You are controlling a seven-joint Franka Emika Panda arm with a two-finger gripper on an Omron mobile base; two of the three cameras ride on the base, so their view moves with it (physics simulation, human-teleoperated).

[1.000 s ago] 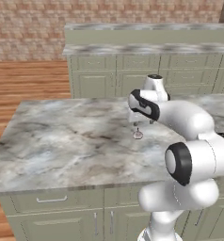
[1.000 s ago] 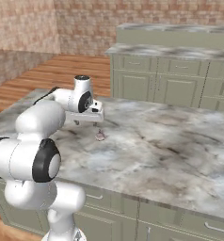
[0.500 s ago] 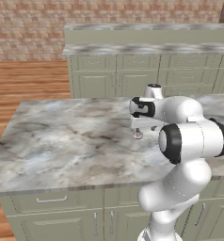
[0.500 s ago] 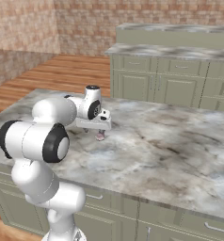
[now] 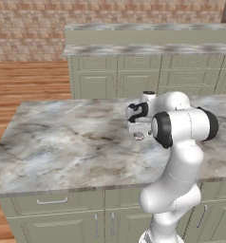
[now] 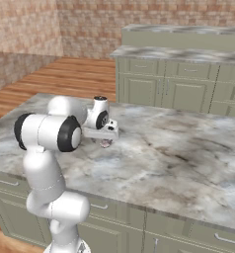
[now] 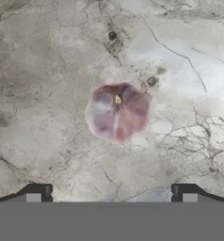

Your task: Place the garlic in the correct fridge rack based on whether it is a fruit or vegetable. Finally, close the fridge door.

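We see the arm folded tightly over the marble counter [image 5: 62,142], its elbow joint bulking large toward the base cameras and the forearm doubling back so that the hand points straight down at the stone. The gripper [image 5: 139,136] hangs just above the surface in the left base view, and in the right base view the gripper [image 6: 106,143] sits close over a small pale shape. From the hand camera the two fingertips [image 7: 35,193] stand far apart at the lower corners, so we read the gripper as spread wide and holding nothing. Compared with a second ago, the arm has pulled in on itself: the elbow, which then lay low and off to the side, has swung up and in front of the hand, partly hiding the wrist from the base cameras, while the hand itself has kept almost the same spot over the counter. The garlic [image 7: 116,112] lies on the counter directly below the hand, between the lines of the two fingertips but apart from them. It looks like a rounded bulb, whitish with pink and mauve flushes, faintly lobed, with a small yellowish point at its centre facing the camera. In the right base view the garlic [image 6: 105,144] is just a pinkish speck under the hand.
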